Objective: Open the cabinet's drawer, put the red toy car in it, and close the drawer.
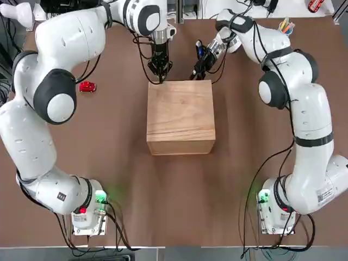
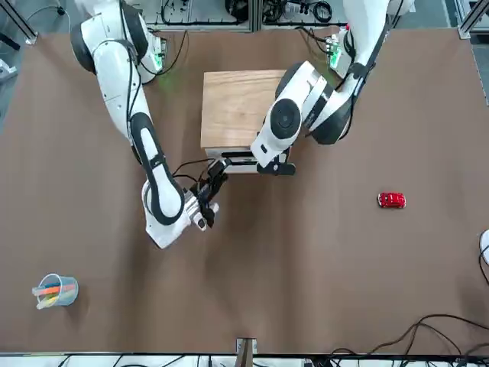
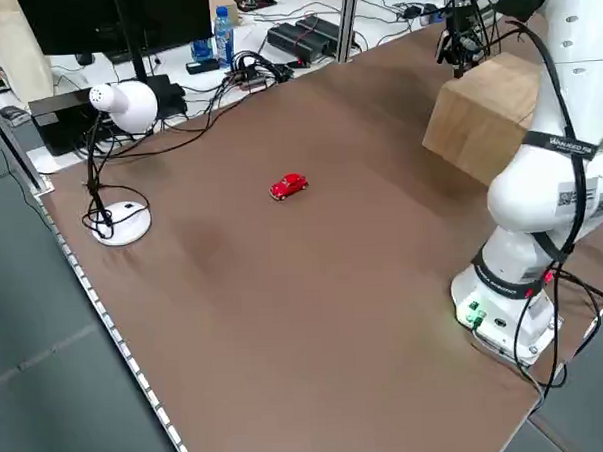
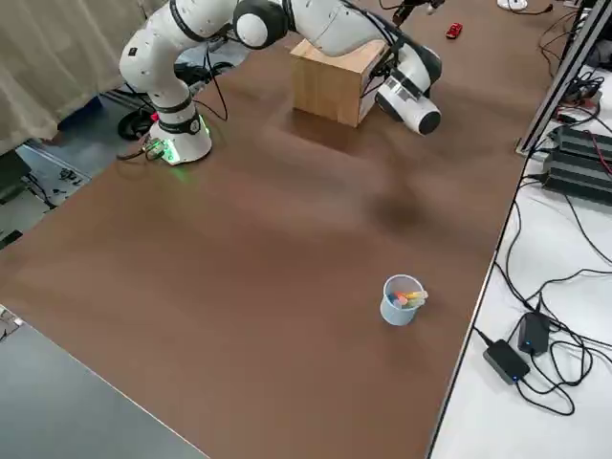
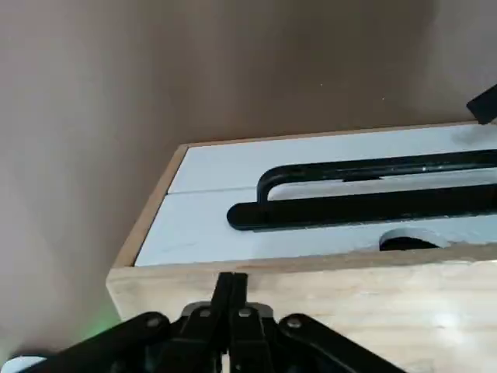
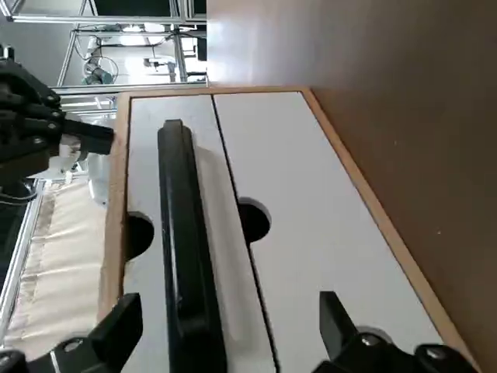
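Red toy car (image 1: 87, 86) well apart from left claw (image 1: 160, 69)

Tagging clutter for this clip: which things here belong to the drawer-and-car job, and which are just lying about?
Job:
cabinet
drawer front with black handle
red toy car
left gripper, shut at the cabinet's far edge
right gripper, open, facing the handle

Lying about:
cup of coloured pens
white desk lamp

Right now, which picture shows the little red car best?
The left side view: the red toy car sits alone on the bare table, closest to the camera. The top view and front view show it smaller; the right side view only a far speck. Wrist views miss it.
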Controlling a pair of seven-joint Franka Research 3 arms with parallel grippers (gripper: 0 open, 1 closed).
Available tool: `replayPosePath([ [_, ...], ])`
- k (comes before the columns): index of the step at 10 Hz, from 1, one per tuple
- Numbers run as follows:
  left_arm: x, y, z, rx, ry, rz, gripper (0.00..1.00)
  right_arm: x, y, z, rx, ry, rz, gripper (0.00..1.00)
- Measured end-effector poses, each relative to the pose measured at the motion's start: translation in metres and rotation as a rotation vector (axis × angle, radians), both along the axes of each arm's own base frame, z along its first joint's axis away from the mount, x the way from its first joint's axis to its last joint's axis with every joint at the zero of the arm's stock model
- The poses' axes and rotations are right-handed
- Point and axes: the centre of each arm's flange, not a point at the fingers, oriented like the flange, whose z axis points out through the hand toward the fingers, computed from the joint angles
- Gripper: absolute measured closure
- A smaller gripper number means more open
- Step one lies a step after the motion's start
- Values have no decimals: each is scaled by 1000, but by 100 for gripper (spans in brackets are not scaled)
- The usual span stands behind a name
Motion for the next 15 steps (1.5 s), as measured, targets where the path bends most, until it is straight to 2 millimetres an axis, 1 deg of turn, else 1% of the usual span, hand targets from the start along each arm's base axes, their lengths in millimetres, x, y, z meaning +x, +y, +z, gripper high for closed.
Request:
replayPosePath([
  [3, 1, 1, 0, 0, 1, 3, 99, 1, -4, 10, 32, 21, 16, 0],
  [10, 3, 5, -1, -7, 12, 17, 99, -6, 8, 12, 47, 29, 38, 0],
  [15, 3, 5, -1, -7, 12, 17, 99, -7, 8, 12, 51, 30, 41, 0],
])
